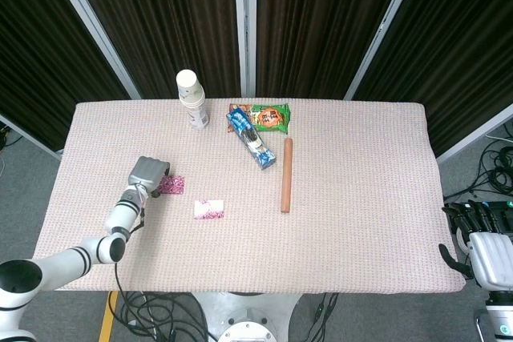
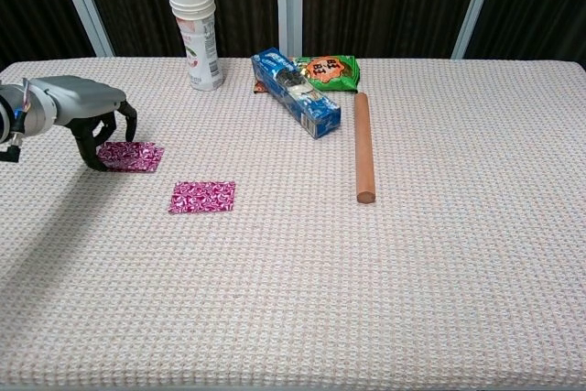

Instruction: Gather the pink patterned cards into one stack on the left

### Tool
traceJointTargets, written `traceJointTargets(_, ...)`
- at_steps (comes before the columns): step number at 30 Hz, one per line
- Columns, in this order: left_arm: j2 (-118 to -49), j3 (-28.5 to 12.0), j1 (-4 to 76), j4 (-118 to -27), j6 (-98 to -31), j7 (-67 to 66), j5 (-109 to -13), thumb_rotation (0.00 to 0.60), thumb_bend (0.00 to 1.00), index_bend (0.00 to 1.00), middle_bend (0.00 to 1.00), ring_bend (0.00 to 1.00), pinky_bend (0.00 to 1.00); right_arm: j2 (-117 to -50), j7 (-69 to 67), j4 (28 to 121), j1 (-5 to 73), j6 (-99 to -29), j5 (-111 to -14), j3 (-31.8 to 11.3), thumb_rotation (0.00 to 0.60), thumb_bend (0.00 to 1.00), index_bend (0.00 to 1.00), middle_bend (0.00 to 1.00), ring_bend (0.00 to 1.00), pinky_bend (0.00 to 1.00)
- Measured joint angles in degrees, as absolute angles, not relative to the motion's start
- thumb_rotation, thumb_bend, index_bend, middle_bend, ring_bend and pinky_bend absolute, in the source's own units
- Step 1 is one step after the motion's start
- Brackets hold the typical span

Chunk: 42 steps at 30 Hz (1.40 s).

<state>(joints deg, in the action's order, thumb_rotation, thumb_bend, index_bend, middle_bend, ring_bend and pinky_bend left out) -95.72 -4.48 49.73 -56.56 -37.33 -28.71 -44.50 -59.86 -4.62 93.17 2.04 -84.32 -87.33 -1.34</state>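
Observation:
Two pink patterned cards lie flat on the table's left part. The far one [image 2: 135, 156] [image 1: 171, 185] is under the fingertips [image 2: 95, 158] of my left hand [image 2: 81, 109] [image 1: 147, 174], which arches over its left edge with fingers curved down and spread; nothing is gripped. The other card [image 2: 202, 197] [image 1: 209, 210] lies apart, nearer the front and to the right, with its pale side showing in the head view. My right hand [image 1: 479, 238] hangs off the table's right edge, fingers apart, holding nothing.
A stack of paper cups [image 2: 196, 25] stands at the back left. A blue snack pack [image 2: 296, 92], a green snack bag [image 2: 328, 71] and a brown wooden rod [image 2: 363, 144] lie at the back middle. The table [image 2: 439, 254] has a woven pink cloth.

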Motion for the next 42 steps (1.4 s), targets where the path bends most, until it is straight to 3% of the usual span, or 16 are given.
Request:
traceJointTargets(22, -96.4, -4.9, 50.6, -57.0, -36.9, -29.7, -41.5, 0.600, 0.22, 0.43, 0.80, 0.73, 0.91, -59.7, -4.7, 93.1, 1.9, -84.4, -87.1, -1.4, 0.578, 0.24, 0.19, 0.14, 0.05, 0.03)
traceJointTargets(31, -95.9, -4.1, 51.2, -58.3, -37.7, -32.5, -40.5, 0.600, 0.23, 0.35, 0.79, 0.73, 0.91, -59.6, -4.9, 93.0, 1.9, -84.4, -87.0, -1.4, 0.583, 0.24, 0.19, 0.14, 0.05, 0.03)
traceJointTargets(42, -92.7, -5.0, 50.9, -70.0, -41.6, -32.6, -39.7, 0.600, 0.22, 0.34, 0.79, 0.73, 0.90, -60.0, -5.6, 92.5, 2.1, -84.2, -87.5, -1.4, 0.578, 0.24, 0.19, 0.14, 0.05, 0.03)
